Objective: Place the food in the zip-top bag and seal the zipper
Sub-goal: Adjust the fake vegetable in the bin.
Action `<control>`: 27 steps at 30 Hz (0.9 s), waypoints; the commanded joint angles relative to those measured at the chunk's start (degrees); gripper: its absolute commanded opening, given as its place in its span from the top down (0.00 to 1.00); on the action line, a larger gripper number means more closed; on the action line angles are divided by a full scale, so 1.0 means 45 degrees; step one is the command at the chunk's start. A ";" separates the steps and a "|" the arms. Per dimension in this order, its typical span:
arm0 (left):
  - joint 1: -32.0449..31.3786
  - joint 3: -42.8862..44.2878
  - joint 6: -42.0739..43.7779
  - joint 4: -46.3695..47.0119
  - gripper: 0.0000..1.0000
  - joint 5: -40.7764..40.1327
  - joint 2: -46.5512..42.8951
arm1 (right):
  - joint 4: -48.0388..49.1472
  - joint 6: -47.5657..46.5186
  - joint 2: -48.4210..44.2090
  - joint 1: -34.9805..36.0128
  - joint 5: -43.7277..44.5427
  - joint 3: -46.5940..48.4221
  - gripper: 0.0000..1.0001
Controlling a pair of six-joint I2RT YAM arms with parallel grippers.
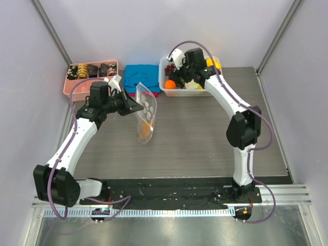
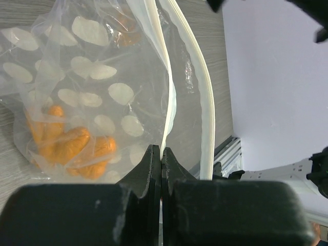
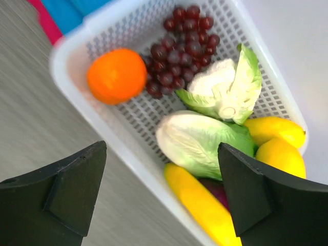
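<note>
The zip-top bag (image 1: pixel 145 113) hangs from my left gripper (image 1: pixel 137 105), mouth up and open. In the left wrist view the left gripper (image 2: pixel 162 154) is shut on one strip of the zipper (image 2: pixel 166 102). The other strip (image 2: pixel 204 102) stands apart from it. An orange knobbly piece (image 2: pixel 72 148) lies inside the bag (image 2: pixel 92 87). My right gripper (image 1: pixel 183 76) hovers open over the white basket (image 1: pixel 166 91). In the right wrist view the right gripper (image 3: pixel 161 148) holds nothing. Below it lie green lettuce (image 3: pixel 202 141), an orange fruit (image 3: pixel 117 75) and yellow fruits (image 3: pixel 279 154).
The basket (image 3: pixel 128 164) also holds dark grapes (image 3: pixel 179 46), a white-green leafy piece (image 3: pixel 230 87) and a long yellow piece (image 3: pixel 205 205). A pink tray of dark snack pieces (image 1: pixel 92 72) sits back left, with a blue cloth (image 1: pixel 141 77) beside it.
</note>
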 commanded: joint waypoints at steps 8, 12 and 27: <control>0.0061 0.0405 0.0462 -0.0112 1.00 0.0168 -0.0127 | 0.0431 -0.5990 0.2365 -0.0546 0.1803 0.1240 0.03; 0.0042 0.0366 0.0462 -0.0092 1.00 0.0168 -0.0049 | 0.0802 -0.4687 0.2698 -0.0643 0.0870 0.1962 0.03; 0.0042 0.0385 0.0540 -0.0229 1.00 0.0129 -0.0166 | 0.0880 -0.3370 0.3404 -0.0994 0.1079 0.2650 0.00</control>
